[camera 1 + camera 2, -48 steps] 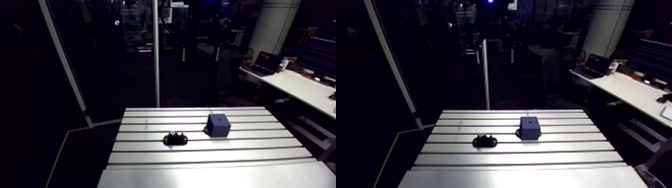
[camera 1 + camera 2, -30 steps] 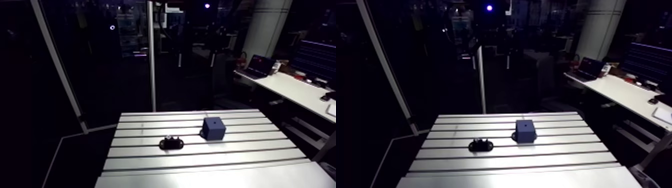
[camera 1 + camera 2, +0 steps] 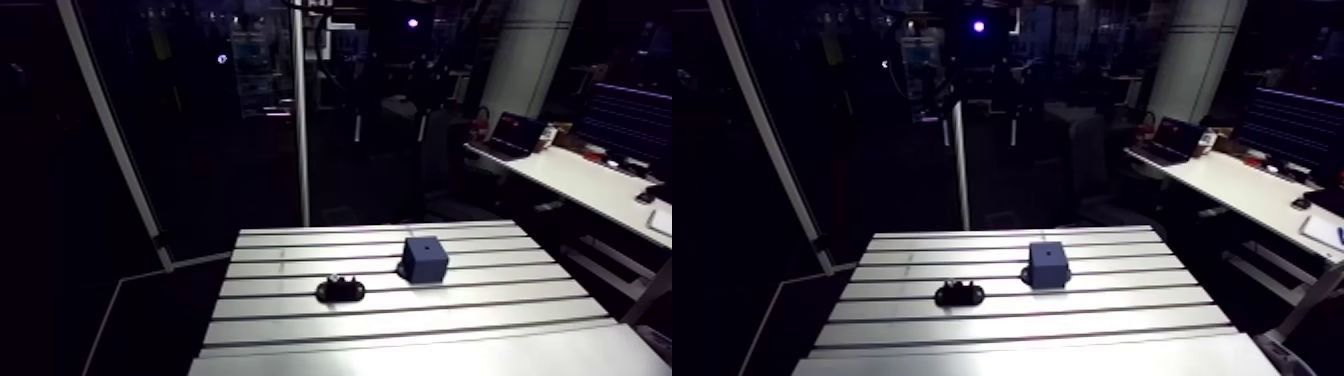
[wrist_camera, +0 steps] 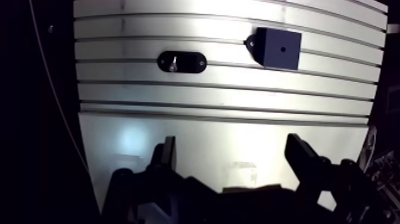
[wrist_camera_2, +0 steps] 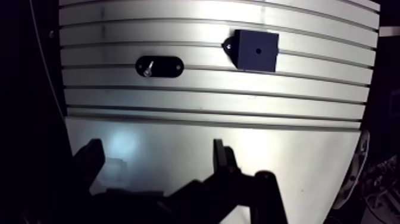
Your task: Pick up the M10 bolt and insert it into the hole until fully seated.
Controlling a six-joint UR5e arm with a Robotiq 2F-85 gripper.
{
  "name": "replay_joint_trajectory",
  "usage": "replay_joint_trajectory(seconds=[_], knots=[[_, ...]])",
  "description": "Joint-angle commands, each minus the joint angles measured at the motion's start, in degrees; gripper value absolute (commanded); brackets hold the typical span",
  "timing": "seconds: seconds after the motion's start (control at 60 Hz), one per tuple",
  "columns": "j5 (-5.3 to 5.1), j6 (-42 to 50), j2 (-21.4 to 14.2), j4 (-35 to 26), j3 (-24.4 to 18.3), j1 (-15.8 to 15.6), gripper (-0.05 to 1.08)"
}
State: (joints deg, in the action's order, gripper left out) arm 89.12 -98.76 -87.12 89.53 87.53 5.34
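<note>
While its 2 fingers stand spread wide with only bare metal showing between them, the gripper hangs over the smooth near strip of the slotted aluminium table, as the wrist view shows. Light pools in a pale patch on that strip, just ahead of 1 finger.

Well ahead of the gripper, across several of the table's long slots, the M10 bolt sits in a black oval holder. Its bright metal glints at the end of the holder farther from the block. Whether the bolt stands upright or leans cannot be told from here.

Near the holder, not touching it and set a little farther from the gripper, rests a dark blue block. 1 small hole marks the middle of its top face as a dark dot. A small dark lug juts from the block's corner on the holder's side, flat on the table.

Seen in the arm view, the holder and the block sit side by side about midway along the table, the block standing taller than the low holder. Both are well apart from the table's edges.
</note>
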Motion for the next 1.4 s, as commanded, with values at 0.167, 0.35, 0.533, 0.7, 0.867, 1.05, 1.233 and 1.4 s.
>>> replay_joint_trajectory(seconds=[0.167, 0.35, 0.533, 0.7, 0.867, 1.05, 1.233, 1.4], knots=[[-0.46, -0.5, -0.4, 5.9, 3.5, -0.8, 0.01], [-0.66, 0.0, -0.6, 12.0, 7.6, -2.3, 0.01], [-0.66, 0.6, -0.7, 17.5, 11.1, -3.7, 0.01], [-0.14, 2.9, -1.0, 22.0, 15.4, -3.9, 0.01], [0.72, 5.2, -1.1, 28.9, 21.2, -4.7, 0.01], [0.66, 8.7, -1.1, 32.8, 25.0, -5.1, 0.01], [0.59, 10.5, -1.1, 37.8, 27.5, -5.6, 0.01], [0.58, 10.8, -0.1, 40.9, 29.1, -6.0, 0.01]])
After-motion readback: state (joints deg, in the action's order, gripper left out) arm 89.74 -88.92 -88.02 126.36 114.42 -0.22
